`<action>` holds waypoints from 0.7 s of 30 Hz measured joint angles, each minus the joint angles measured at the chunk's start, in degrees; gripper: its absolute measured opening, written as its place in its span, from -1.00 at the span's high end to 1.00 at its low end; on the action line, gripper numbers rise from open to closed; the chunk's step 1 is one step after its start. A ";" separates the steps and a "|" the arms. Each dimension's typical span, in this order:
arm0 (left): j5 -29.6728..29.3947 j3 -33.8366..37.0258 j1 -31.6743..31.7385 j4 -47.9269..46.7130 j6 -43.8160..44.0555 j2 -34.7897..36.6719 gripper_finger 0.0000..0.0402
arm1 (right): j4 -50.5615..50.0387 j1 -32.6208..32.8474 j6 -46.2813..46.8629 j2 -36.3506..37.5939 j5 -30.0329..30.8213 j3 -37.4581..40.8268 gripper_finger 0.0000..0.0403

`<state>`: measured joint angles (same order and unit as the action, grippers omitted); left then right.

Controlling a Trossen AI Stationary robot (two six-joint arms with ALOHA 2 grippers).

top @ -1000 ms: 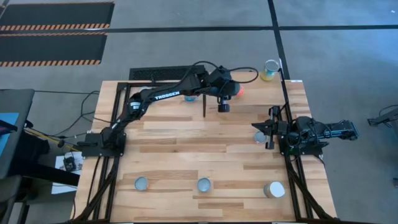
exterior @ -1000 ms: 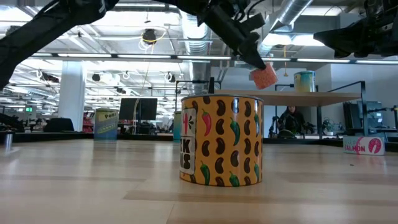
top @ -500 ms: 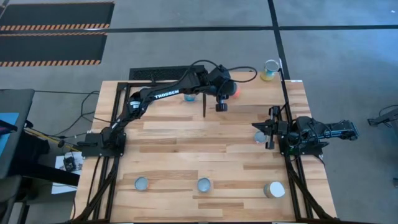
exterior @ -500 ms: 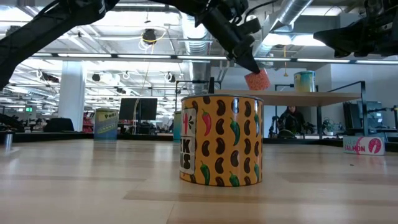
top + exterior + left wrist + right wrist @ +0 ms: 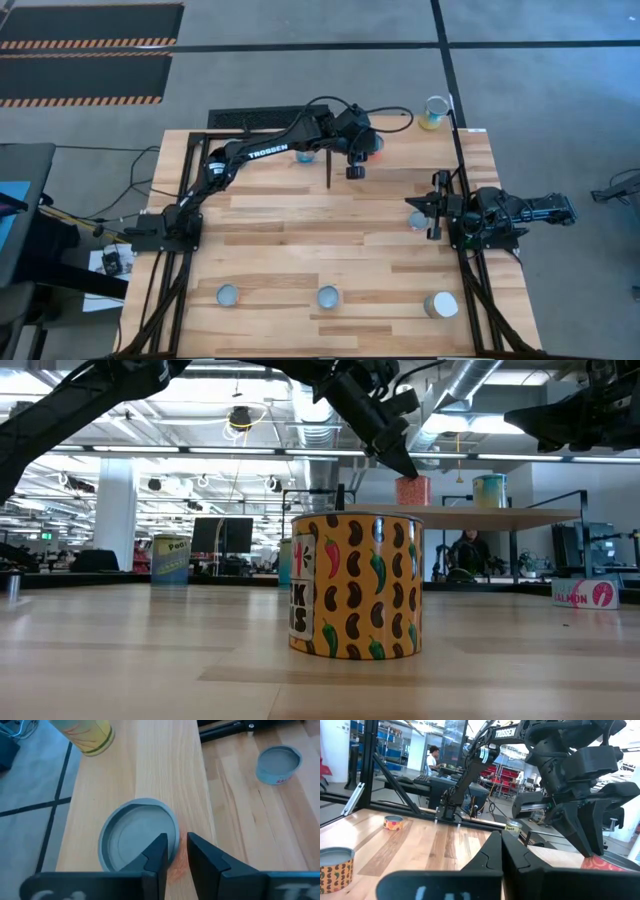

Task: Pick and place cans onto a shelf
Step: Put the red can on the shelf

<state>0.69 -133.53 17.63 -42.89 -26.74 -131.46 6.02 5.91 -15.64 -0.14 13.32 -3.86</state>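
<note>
L gripper [image 5: 172,854] starts to open around the rim of the orange-red can [image 5: 411,490], which looks set upright on the shelf [image 5: 480,515], near its middle. Step, I judge: placing; next needs fingers to spread wider, then lift clear w/o tipping it. R gripper [image 5: 501,851] waits at table's R edge, fingers closed on nothing. Count: 2 cans on shelf incl. the yellow-green can [image 5: 434,113], approx. 6 on the table [image 5: 330,240].

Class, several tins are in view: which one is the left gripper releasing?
The orange-red tin with a silver top, being released by the left gripper on the pale wooden shelf. The yellow-green tin stands apart on that shelf; the others sit on the tabletop below.
</note>
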 joint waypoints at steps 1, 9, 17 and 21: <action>-0.02 0.00 0.00 -0.02 0.00 0.02 0.68 | 0.00 0.00 0.06 0.00 0.00 0.00 0.97; 6.56 0.06 1.10 -0.91 1.70 3.28 0.96 | 0.00 0.00 0.11 0.00 1.24 0.00 0.96; 9.57 7.72 1.29 5.40 4.08 6.27 1.00 | -0.02 0.00 -0.77 0.00 3.35 0.00 0.97; 9.37 14.12 1.06 12.30 5.51 8.03 1.00 | -0.02 0.00 -0.81 0.00 3.37 0.00 0.98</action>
<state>10.06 -119.42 18.69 -30.59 -21.24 -123.43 6.00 5.91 -16.45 -0.14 16.69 -3.86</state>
